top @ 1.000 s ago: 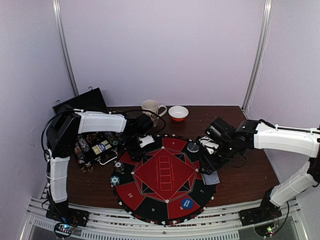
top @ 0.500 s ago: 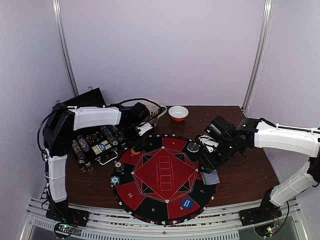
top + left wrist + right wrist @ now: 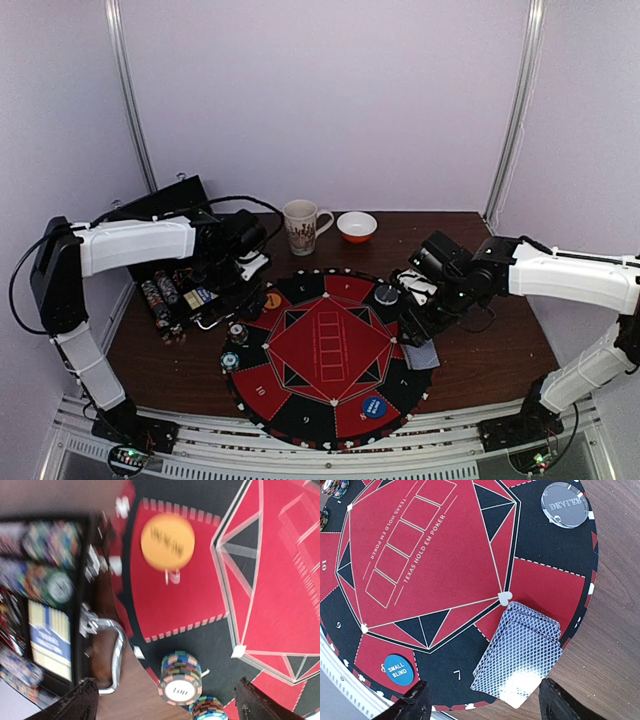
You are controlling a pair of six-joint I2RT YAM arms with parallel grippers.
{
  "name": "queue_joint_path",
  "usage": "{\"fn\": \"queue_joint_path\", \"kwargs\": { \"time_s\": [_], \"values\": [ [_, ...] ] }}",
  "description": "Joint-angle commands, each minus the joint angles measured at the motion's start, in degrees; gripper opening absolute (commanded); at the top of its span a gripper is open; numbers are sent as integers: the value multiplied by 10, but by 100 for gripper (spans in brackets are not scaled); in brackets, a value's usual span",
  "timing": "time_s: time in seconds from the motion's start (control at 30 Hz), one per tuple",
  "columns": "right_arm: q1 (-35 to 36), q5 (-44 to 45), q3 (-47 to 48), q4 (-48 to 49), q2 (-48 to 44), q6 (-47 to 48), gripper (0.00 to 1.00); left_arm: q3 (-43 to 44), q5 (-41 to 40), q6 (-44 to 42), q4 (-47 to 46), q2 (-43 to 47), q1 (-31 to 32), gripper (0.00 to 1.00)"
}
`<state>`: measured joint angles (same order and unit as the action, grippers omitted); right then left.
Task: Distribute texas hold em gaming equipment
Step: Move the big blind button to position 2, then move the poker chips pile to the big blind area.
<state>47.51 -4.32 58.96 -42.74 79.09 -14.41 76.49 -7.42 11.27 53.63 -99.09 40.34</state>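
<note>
- The left gripper (image 3: 165,690) is held over the left edge of the round mat (image 3: 175,595). Its two fingers are spread wide apart, and nothing is caught between them.
- An orange disc (image 3: 167,541) is seen lying flat on a red part of the mat (the words on it are too blurry to be read).
- A stack of striped poker chips (image 3: 180,677) is set on the rim of the mat, near the orange disc. A second stack (image 3: 207,710) is placed just beside it.
- The black case (image 3: 82,605) is laid open on the tabletop (image 3: 135,697), just beside the mat. More chips (image 3: 47,545) are packed in rows inside it, and its metal handle (image 3: 116,655) is turned toward the mat.
- The right gripper (image 3: 484,685) is held over the right side of the mat. Its fingers are kept apart, and nothing is clamped by them.
- A pile of playing cards (image 3: 520,655) is laid face down below it. The grey-blue backs are shown, and one corner is hung over the edge of the mat, above the tabletop.
- A clear disc (image 3: 564,504) is placed on a black part by the rim, and a blue disc (image 3: 399,670) marked SMALL BLIND is placed on a red part.
- A mug (image 3: 300,225) and a bowl (image 3: 357,227) are stood at the far side of the tabletop, apart from the mat.
</note>
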Motion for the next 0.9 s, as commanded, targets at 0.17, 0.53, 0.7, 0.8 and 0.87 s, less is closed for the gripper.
{"fn": "queue_joint_path", "kwargs": {
  "time_s": [0.17, 0.53, 0.7, 0.8, 0.87],
  "values": [
    [-1, 2, 1, -2, 4, 7, 76, -50, 47, 20, -38, -30, -8, 98],
    [-2, 0, -5, 2, 4, 7, 76, -102, 46, 13, -45, -52, -17, 79],
    [-1, 2, -6, 2, 6, 8, 76, -120, 69, 7, -63, -56, -16, 67],
    [-2, 1, -5, 2, 7, 9, 76, -126, 75, 3, -76, -62, -16, 60],
    [-2, 2, -5, 2, 8, 9, 76, -128, 79, 0, -84, -65, -16, 55]
  ]
}}
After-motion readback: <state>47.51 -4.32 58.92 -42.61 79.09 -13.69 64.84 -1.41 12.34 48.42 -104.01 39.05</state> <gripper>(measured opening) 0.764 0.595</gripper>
